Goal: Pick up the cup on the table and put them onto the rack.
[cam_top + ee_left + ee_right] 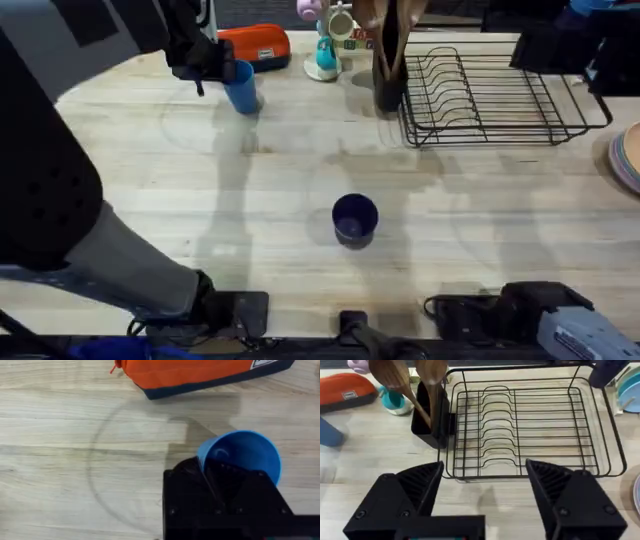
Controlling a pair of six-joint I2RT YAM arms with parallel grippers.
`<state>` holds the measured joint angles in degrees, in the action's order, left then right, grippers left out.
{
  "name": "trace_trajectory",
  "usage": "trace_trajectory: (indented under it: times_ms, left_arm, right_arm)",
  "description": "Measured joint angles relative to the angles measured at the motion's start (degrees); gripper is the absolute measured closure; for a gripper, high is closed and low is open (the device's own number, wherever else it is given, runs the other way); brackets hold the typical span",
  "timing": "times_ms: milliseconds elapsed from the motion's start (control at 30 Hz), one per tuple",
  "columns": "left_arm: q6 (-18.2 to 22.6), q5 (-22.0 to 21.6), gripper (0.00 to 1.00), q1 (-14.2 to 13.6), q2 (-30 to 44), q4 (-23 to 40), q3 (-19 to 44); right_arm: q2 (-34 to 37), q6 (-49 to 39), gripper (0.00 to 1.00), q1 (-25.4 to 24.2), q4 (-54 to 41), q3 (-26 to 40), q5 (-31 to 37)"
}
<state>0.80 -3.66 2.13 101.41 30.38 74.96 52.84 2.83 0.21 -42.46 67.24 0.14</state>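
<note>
A light blue cup (240, 86) stands at the far left of the table, next to the orange pouch. My left gripper (214, 66) is shut on its rim, one finger inside the cup (240, 455) and one outside, as the left wrist view shows (207, 480). A dark navy cup (354, 218) stands upright in the middle of the table, untouched. The black wire rack (500, 90) sits at the far right with nothing in it (530, 425). My right gripper (485, 485) is open high above the back right of the table, facing the rack.
An orange pouch (255, 45) lies just behind the light blue cup. A black holder with wooden spoons (388, 80) stands against the rack's left side. Small pastel mugs (325, 40) stand at the back. Stacked plates (628, 155) lie at the right edge.
</note>
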Motion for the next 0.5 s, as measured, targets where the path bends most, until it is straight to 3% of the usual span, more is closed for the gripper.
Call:
trace_trajectory:
  times_ms: [233,500]
  left_arm:
    - [-0.17,-0.07,0.958,-0.77,-0.53,0.10,0.00]
    - [-0.15,-0.44,0.958,-6.79,-7.07,0.71,1.64]
  right_arm:
    - [-0.02,0.00,0.005,0.00,0.04,0.00,0.00]
    - [0.00,0.00,0.005,0.00,0.04,0.01,0.00]
